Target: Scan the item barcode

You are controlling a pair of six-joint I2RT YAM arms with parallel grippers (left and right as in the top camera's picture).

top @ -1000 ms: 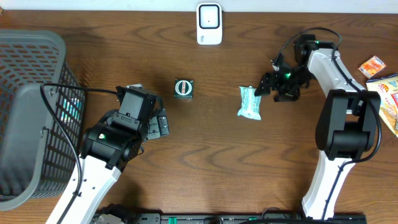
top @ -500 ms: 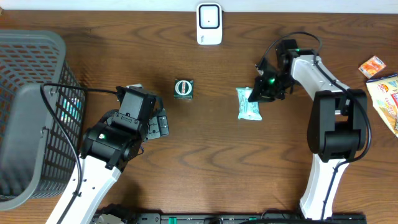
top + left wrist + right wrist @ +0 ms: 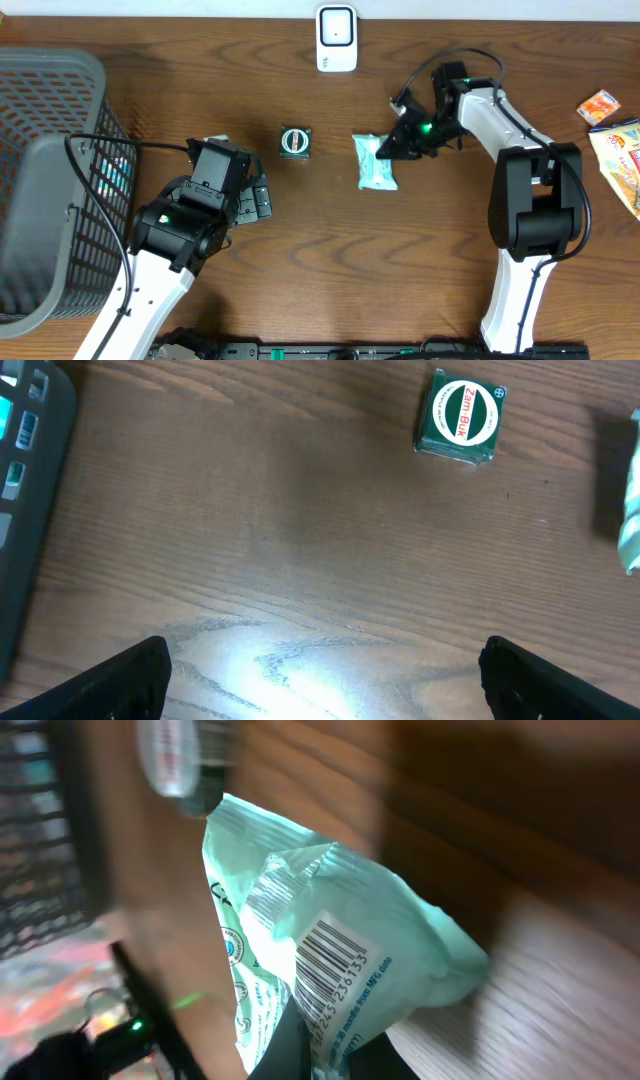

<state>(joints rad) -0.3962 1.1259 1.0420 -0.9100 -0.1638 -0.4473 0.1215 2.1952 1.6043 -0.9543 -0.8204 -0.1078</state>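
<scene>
The counter (image 3: 330, 250) is dark brown wood, smooth, with a visible grain and a soft sheen where light falls. Just right of the small box (image 3: 296, 142), the packet (image 3: 330, 950) is thin, crinkled, glossy pale-green plastic film. The small box looks like printed card. Far left of it, the basket (image 3: 40, 90) is matt grey plastic mesh. The scanner (image 3: 337, 38) is smooth white plastic.

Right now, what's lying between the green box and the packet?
Nothing. The overhead view shows only bare table between the green box and the packet.
</scene>
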